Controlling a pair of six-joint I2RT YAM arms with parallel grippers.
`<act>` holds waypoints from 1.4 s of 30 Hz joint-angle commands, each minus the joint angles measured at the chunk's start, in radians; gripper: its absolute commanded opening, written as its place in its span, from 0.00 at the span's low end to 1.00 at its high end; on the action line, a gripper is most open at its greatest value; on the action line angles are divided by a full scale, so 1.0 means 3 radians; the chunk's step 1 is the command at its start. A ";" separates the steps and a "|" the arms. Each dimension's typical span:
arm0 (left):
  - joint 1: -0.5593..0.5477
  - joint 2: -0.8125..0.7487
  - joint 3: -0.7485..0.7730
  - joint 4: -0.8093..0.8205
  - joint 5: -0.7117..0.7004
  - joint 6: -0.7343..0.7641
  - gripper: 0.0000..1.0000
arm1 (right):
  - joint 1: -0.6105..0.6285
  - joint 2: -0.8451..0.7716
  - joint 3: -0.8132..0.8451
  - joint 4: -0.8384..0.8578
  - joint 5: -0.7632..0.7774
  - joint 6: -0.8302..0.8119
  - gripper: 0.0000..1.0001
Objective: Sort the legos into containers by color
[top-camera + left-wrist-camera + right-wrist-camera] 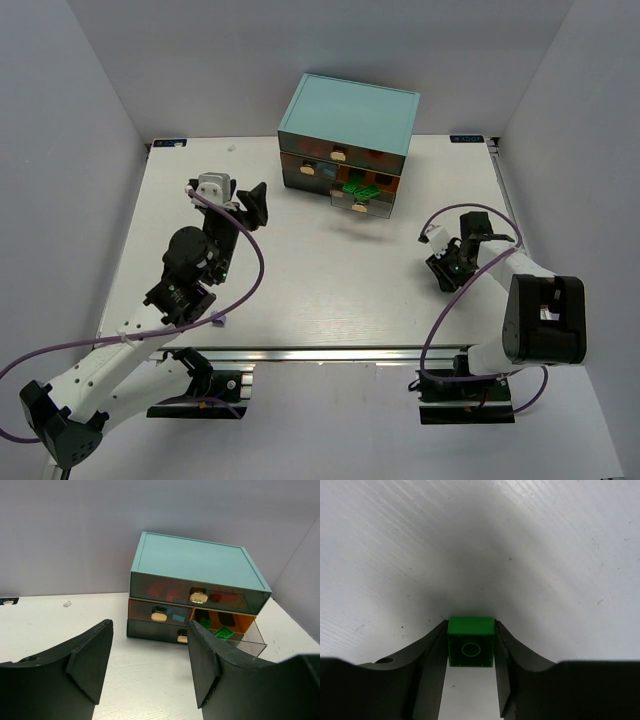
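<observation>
**Near the right edge of the worktop, a green lego sits between two fingers**

Between the fingers [432, 665] of the right gripper [470, 630] sits one green lego [470, 647]. Both dark fingers touch its sides, one on each side, so the gripper pinches it. The face with a round ring is turned to the wrist camera. Whether the lego rests on the worktop [530, 555] or is lifted a little, I cannot tell. In the view from above, this gripper points down near the right edge of the worktop, about halfway between the far and near edges and well apart from the cabinet [195, 560]. The lego itself is hidden there under the arm.

The fingers [90, 662] of the left gripper [256, 205] are spread wide, and nothing is between them. This gripper is over the left half of the worktop and faces the cabinet without touching it.

The light-teal cabinet stands at the middle of the far edge. Its top drawer [140, 586] is closed, and red legos [165, 590] show through the dark front. Under it, the left middle drawer [140, 611] is closed, with a teal-blue lego [176, 615] inside. The right middle drawer [252, 640] is pulled out toward the near edge, and green legos [222, 632] lie in it. The bottom drawer [150, 630] is closed; I cannot see what it holds.
</observation>
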 commanded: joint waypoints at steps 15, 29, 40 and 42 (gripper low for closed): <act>-0.0015 0.0240 -0.0057 0.0048 -0.0067 0.0081 0.71 | 0.0968 -0.0195 0.1524 0.0662 -0.0909 0.0708 0.00; -0.0015 0.0399 -0.0082 0.0078 -0.0118 0.0188 0.71 | 0.1444 0.0858 0.2353 0.1437 0.0338 0.1348 0.37; -0.0015 0.0363 -0.0072 0.0063 -0.0082 0.0178 0.71 | 0.1449 0.0649 0.2368 0.1325 0.0109 0.1446 0.56; -0.0015 0.0353 -0.0072 0.0068 -0.0082 0.0173 0.71 | 0.1434 0.0562 0.2374 0.1203 -0.0237 0.1390 0.44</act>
